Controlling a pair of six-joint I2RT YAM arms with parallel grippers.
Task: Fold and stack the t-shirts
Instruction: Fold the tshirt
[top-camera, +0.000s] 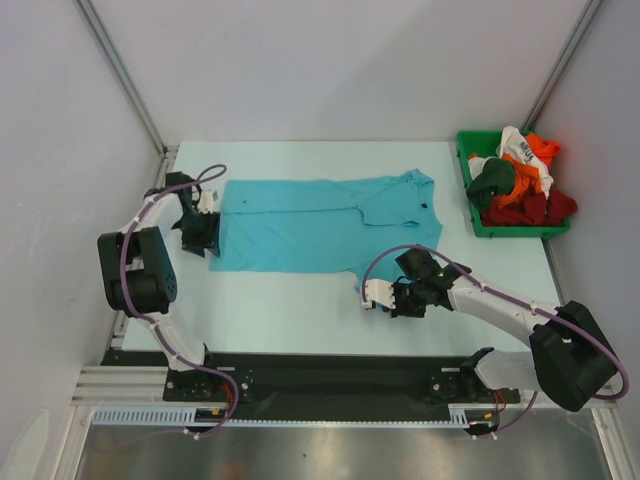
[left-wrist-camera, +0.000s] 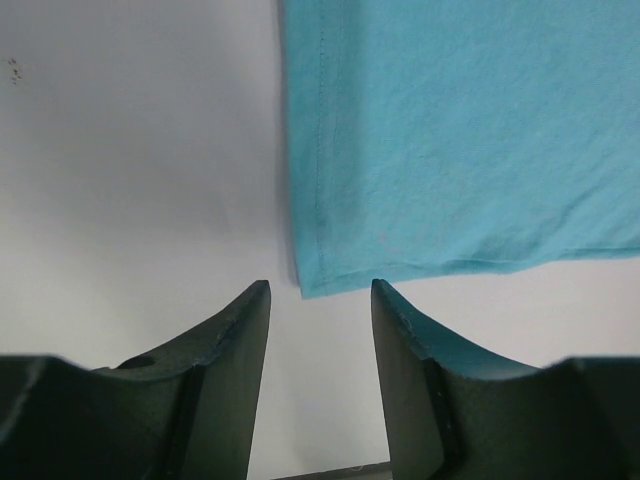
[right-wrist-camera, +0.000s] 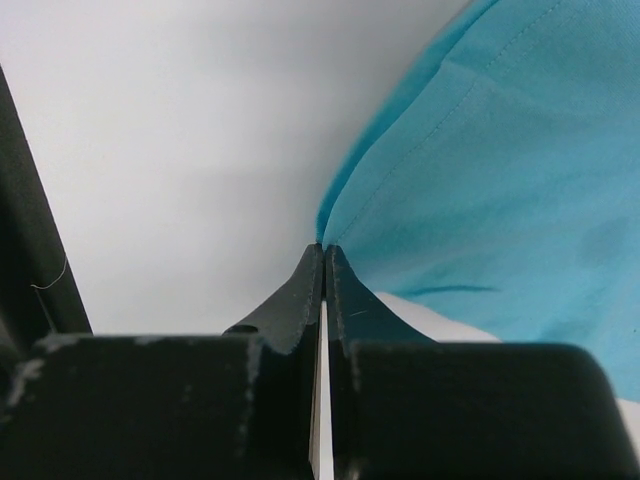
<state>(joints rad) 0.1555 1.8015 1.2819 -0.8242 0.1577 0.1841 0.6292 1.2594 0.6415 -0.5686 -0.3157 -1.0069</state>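
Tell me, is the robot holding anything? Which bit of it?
The right tool pinches the turquoise t-shirt by its near edge. The left tool holds nothing, open at the shirt's corner.

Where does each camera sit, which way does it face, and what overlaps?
Top external: above and behind the bases, facing down on the table, turquoise t-shirt and green bin; left arm and right arm show.
Left wrist: on left arm, facing along its open jaws at the shirt's corner.
Right wrist: on right arm, facing along shut jaws pinching the shirt's edge.
Shared: all three see the turquoise t-shirt.
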